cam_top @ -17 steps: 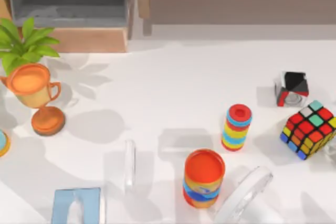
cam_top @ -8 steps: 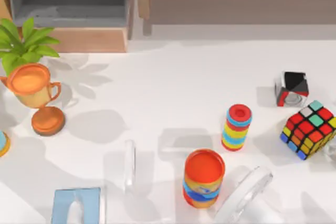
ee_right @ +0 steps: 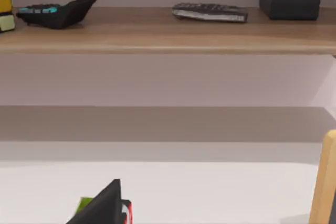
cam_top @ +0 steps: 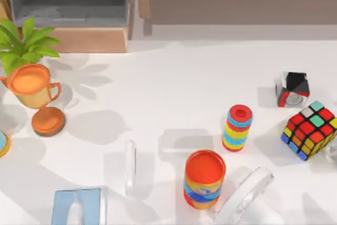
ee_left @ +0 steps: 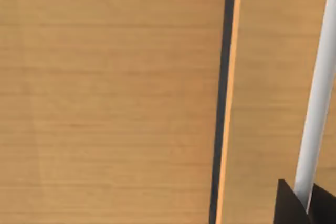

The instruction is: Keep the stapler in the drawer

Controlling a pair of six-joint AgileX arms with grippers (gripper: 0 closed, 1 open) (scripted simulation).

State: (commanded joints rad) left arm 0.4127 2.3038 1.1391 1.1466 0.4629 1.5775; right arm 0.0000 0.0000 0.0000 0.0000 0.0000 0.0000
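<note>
Still on table, stapler (cam_top: 130, 167) beside orange can (cam_top: 204, 178), drawer (cam_top: 68, 5) open

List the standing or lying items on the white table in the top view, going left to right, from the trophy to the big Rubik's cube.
Orange trophy → stapler → orange can → striped ring stack → black, white and red cube → Rubik's cube.

White table (cam_top: 174, 77): stapler (cam_top: 130, 168), orange can (cam_top: 204, 178), trophy (cam_top: 37, 98), drawer (cam_top: 68, 11).
</note>
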